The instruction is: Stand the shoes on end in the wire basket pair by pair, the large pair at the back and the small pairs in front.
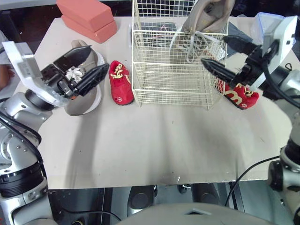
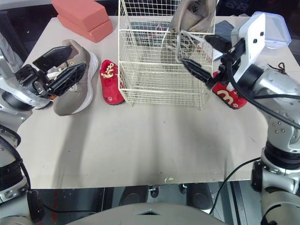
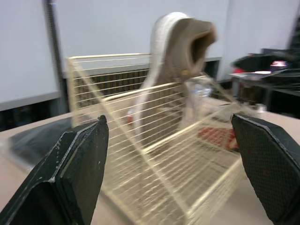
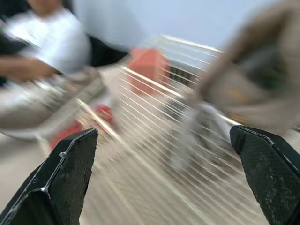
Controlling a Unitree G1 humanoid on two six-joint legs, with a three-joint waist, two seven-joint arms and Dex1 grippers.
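A white wire basket (image 1: 161, 79) stands at the back middle of the table. One large taupe shoe (image 1: 208, 16) stands on end in its back right part, laces hanging down. The other large taupe shoe (image 1: 84, 96) lies on the table to the left. My left gripper (image 1: 96, 60) hovers open well above this shoe, holding nothing. A small red shoe (image 1: 120, 82) lies between that shoe and the basket. Another small red shoe (image 1: 240, 96) lies right of the basket. My right gripper (image 1: 214, 50) is open and empty at the basket's right front corner.
Two salmon-pink blocks (image 1: 89, 16) are stacked at the table's back left. A dark flat object (image 1: 239, 32) lies behind the basket on the right. A person in a white top (image 4: 47, 42) is beyond the table's left side. The table's front half (image 1: 154, 140) is bare.
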